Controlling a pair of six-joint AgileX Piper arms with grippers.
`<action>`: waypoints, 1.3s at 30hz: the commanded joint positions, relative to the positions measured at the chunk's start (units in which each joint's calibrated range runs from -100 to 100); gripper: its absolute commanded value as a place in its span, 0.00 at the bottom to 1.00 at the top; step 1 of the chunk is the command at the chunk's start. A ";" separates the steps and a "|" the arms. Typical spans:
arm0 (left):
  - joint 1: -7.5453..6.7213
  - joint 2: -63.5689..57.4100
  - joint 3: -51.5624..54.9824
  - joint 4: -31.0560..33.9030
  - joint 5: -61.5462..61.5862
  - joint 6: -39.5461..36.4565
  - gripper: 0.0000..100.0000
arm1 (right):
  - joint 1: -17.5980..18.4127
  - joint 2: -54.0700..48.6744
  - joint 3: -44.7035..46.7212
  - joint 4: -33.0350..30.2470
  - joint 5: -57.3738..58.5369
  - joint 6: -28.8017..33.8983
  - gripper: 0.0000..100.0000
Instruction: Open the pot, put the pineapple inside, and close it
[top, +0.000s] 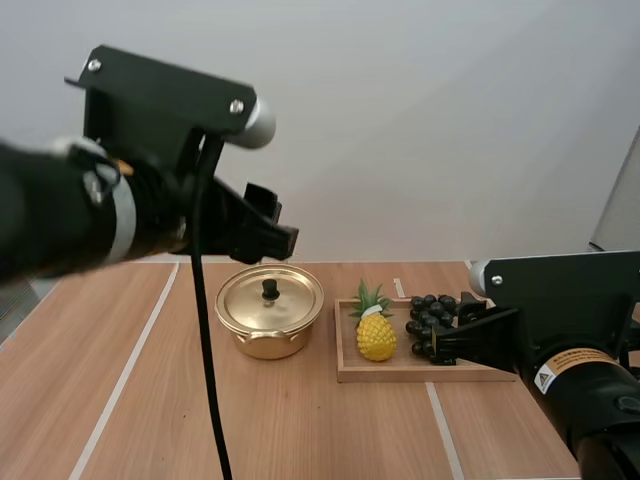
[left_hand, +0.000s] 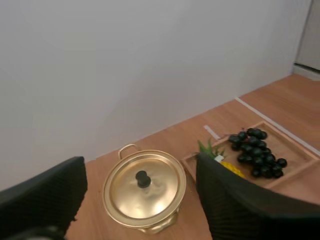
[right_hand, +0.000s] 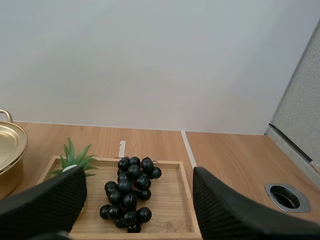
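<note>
Task object: the yellow bumpy pineapple with green crown (top: 376, 336) lies in the shallow wooden tray (top: 420, 374), beside the bunch of black grapes (top: 430, 308). Judged light, rigid and a little knobbly, so pinch across the body, not the leaves. The shiny gold metal pot (top: 262, 335) is still lidded. Its small black lid knob (top: 269, 289) is the hold, narrow and probably slick. The left gripper (top: 283, 225) hovers above the pot, fingers apart, empty. The right gripper (top: 447, 335) is by the grapes, likewise spread.

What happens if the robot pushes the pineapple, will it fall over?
The pineapple lies on its side in the wooden tray, so a push would probably roll or slide it. Its bumpy skin likely gives some grip. Its thin leaves look bendy, a poor handle.
</note>
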 joint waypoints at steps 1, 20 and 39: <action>0.06 9.47 -7.34 -2.37 13.32 1.05 1.00 | -0.26 -0.39 -0.72 -0.27 -0.22 0.17 1.00; 0.06 56.16 -18.75 0.37 13.32 2.04 1.00 | -0.75 -0.39 -0.72 -0.27 -0.21 0.17 1.00; -6.93 64.44 -18.75 12.76 9.17 6.20 1.00 | -2.47 -0.39 -0.72 -0.37 -0.21 0.17 1.00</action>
